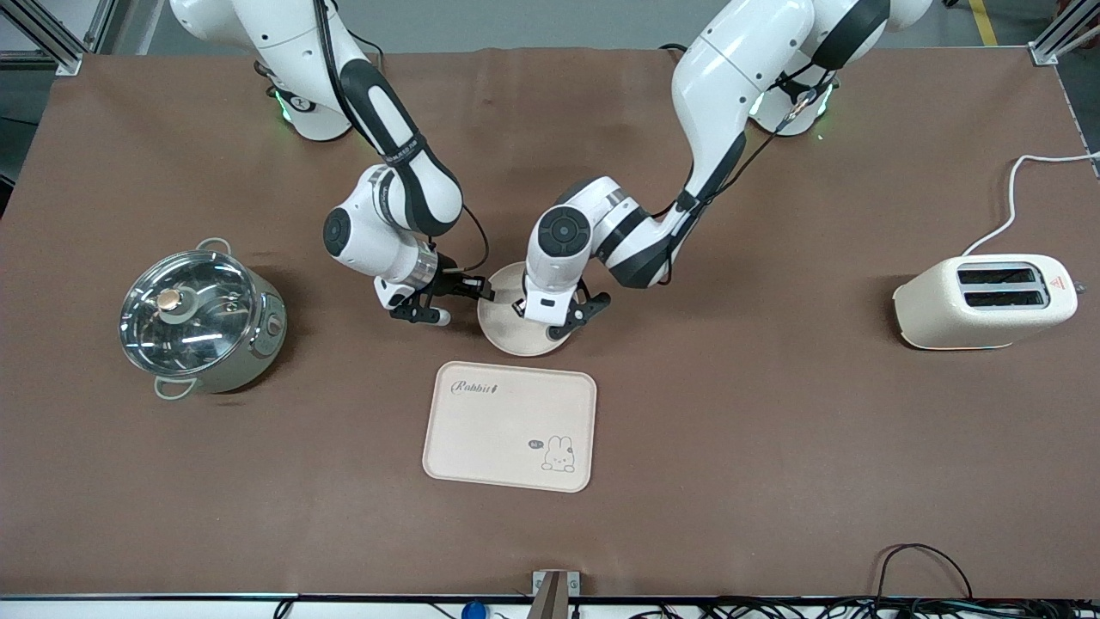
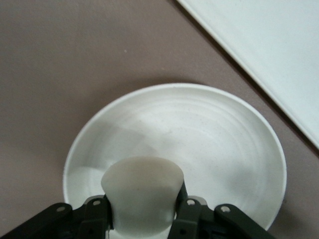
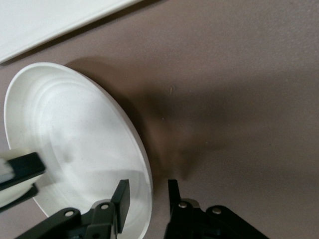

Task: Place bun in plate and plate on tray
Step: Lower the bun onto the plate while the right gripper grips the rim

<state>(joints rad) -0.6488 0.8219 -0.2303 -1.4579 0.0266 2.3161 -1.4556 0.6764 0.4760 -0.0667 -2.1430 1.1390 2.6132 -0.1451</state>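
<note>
plate (image 1: pixel 509 331) mid-table, just farther than tray (image 1: pixel 510 425) | left gripper (image 1: pixel 554 320) over plate | right gripper (image 1: pixel 451 297) at plate's rim | lidded pot (image 1: pixel 199 316) toward right arm's end | toaster (image 1: pixel 986 301) toward left arm's end

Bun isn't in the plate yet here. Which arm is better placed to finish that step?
Left. The left gripper already holds the bun right over the plate. The right gripper is open astride the plate's rim, better suited to lifting it afterwards.
</note>
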